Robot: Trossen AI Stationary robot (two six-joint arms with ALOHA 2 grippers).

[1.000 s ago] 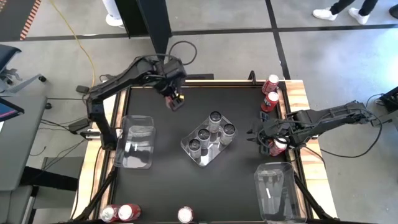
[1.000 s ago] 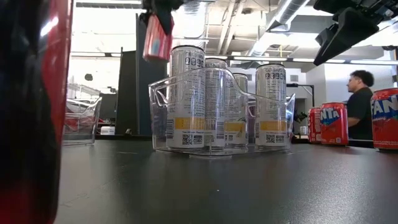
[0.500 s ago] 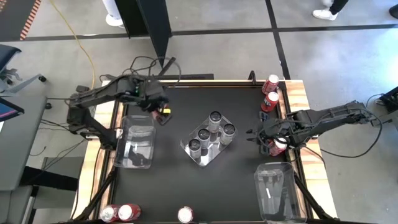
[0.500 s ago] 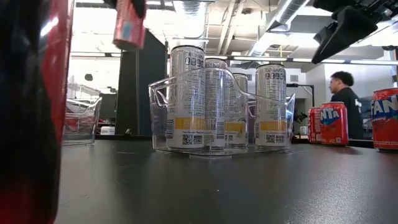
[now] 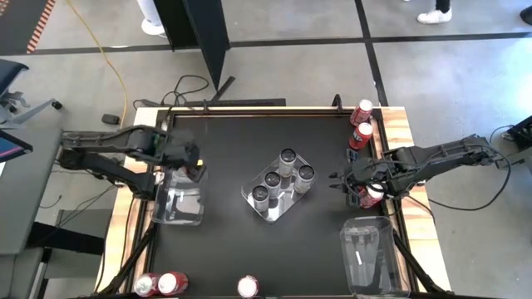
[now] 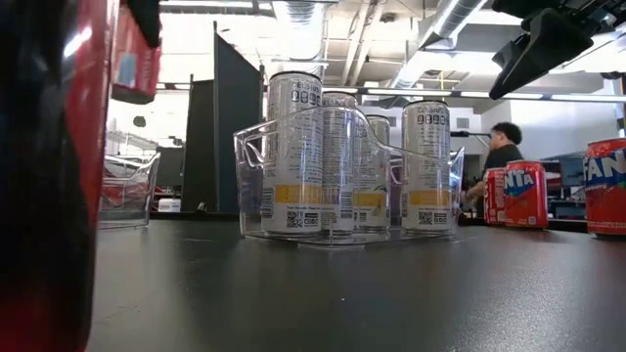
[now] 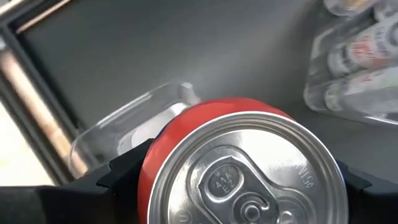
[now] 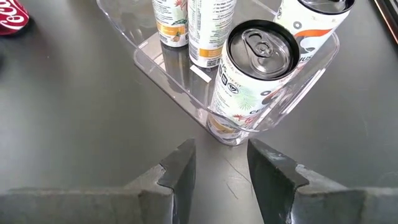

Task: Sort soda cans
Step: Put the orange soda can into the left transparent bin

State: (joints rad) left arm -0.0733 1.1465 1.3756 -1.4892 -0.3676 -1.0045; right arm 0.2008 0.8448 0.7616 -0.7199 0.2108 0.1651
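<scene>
**Red can hanging over empty tray**

The left gripper (image 5: 193, 169) is pinching a red soda can with a silver top (image 7: 239, 165) and holding it above the far end of a clear rectangular plastic tray (image 5: 177, 208) at the table's left side. The right gripper (image 8: 221, 165), fingers parted and empty, is waiting at the right edge, pointing toward the centre tray (image 5: 253, 202), which is holding silver-grey cans with dark tops (image 5: 288, 158). More red cans (image 5: 362, 112) are standing at the far right corner and along the near edge.

Open-ceilinged lab, taped concrete floor (image 5: 274, 58)
</scene>
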